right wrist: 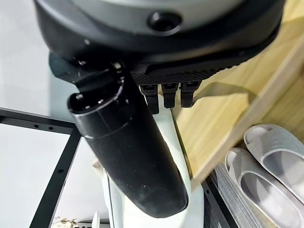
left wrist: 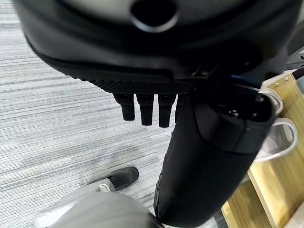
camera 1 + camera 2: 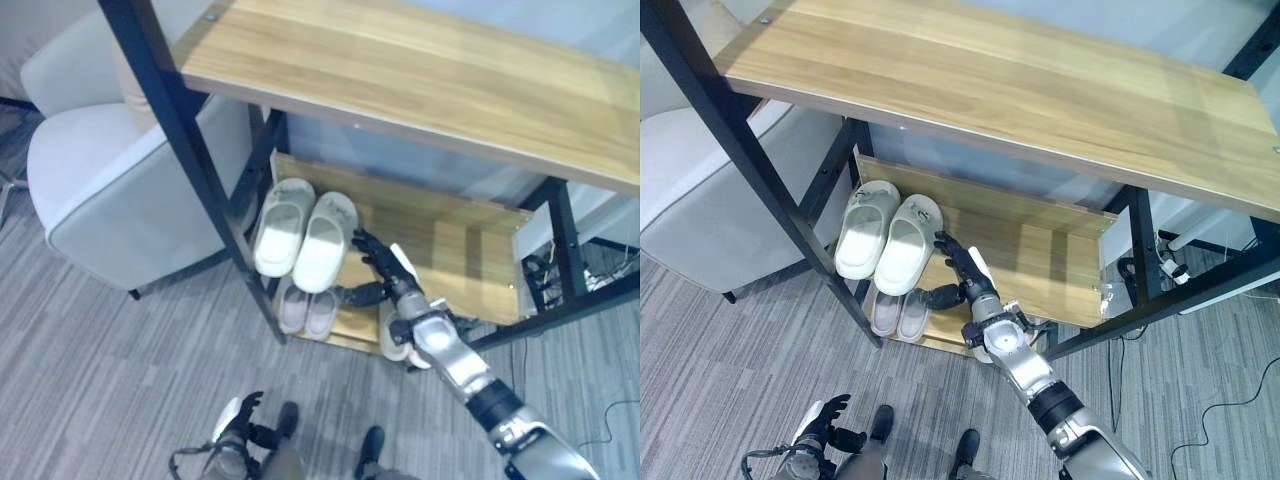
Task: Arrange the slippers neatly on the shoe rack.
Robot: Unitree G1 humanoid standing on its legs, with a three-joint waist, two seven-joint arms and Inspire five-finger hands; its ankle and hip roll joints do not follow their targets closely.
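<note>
Slippers are seen on a wooden shoe rack [image 3: 420,90] with a black metal frame. A pair of cream slippers [image 3: 303,228] is laid side by side on the middle shelf [image 3: 460,250], at its left end, the two touching along their inner edges and their toes pointing toward the back. On the lowest shelf, directly below them, a smaller pair of pale grey slippers [image 3: 306,310] is set close together. Another light slipper [image 3: 398,340] is partly visible on the same low level to the right, largely hidden behind the right wrist.

The right hand [image 3: 385,268] is reached in over the front of the middle shelf, just beside the right-hand cream slipper. Its fingers are extended and slightly spread, and nothing is seen clasped in them from the head views. In the right wrist view, the fingers [image 1: 164,97] are shown pointing straight out along a white, elongated object [image 1: 178,156] lying under the thumb; what that object is, and whether it is pressed or merely touched, cannot be told. The grey pair [image 1: 266,166] is also seen there.

The left hand [image 3: 238,420] is held low near the grey striped carpet [image 3: 100,370], well apart from the rack, with fingers relaxed and holding nothing. A pale upholstered armchair [image 3: 110,190] is placed just left of the rack.
</note>
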